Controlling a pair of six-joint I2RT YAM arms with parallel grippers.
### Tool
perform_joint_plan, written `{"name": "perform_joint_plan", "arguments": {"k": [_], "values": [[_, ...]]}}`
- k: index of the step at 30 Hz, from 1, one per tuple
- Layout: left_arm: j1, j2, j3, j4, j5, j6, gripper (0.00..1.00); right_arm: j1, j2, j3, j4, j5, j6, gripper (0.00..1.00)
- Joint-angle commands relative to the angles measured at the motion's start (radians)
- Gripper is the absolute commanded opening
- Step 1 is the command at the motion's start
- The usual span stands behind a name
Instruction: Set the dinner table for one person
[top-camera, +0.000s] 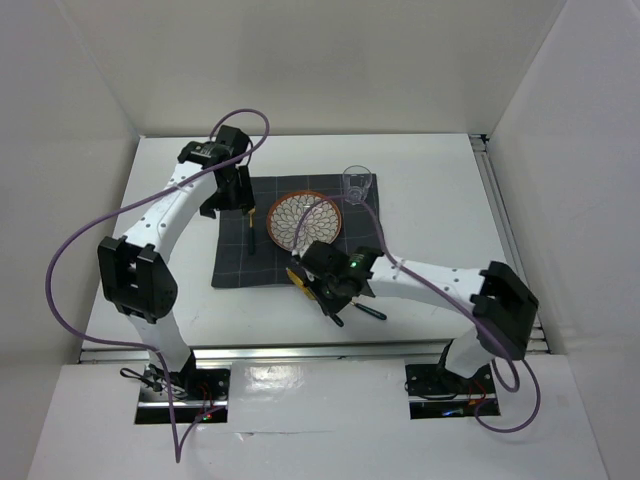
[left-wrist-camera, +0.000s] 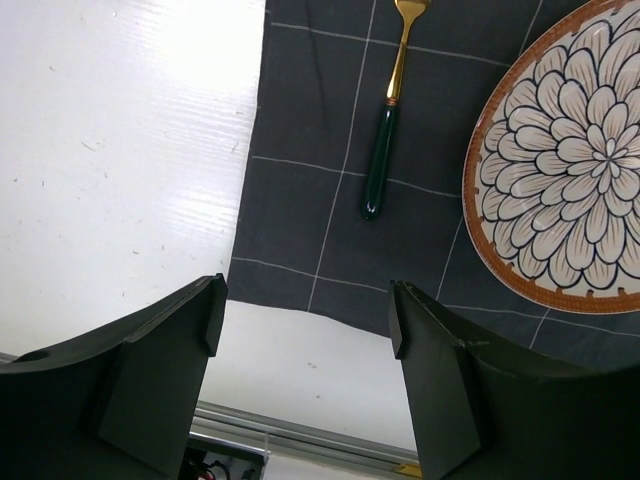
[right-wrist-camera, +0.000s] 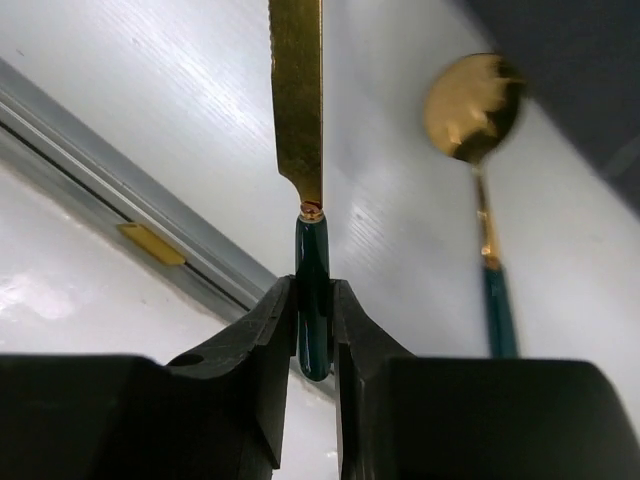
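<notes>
The left arm was arched toward 1 o'clock, the left gripper (left-wrist-camera: 305, 297) spread wide. The right arm was extended toward 9 o'clock, the right gripper (right-wrist-camera: 313, 292) clamped on a knife (right-wrist-camera: 298, 90).

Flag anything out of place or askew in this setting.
The spoon lies off the placemat on the bare dinner table, at an angle. The knife is in the right gripper, not yet laid. Nothing spilled or damaged.

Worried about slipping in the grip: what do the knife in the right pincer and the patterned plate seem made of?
Knife: blade looks like gold-toned metal with a brushed, dull sheen; the dark green handle is glossy, perhaps enamel or plastic, hard to tell. Plate: likely glazed ceramic, given shiny painted petals and an orange rim.
</notes>
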Motion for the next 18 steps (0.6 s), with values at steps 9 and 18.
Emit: {"name": "perform_joint_plan", "arguments": {"k": [9,18], "values": [[0.033,-0.084,0.001,0.0,0.043,-0.01,0.83,-0.343,-0.101,0.095,-0.035,0.177,0.184,0.0],[0.062,-0.115,-0.046,0.02,0.053,-0.001,0.83,-0.526,0.158,0.218,0.102,0.123,0.162,0.0]]}}
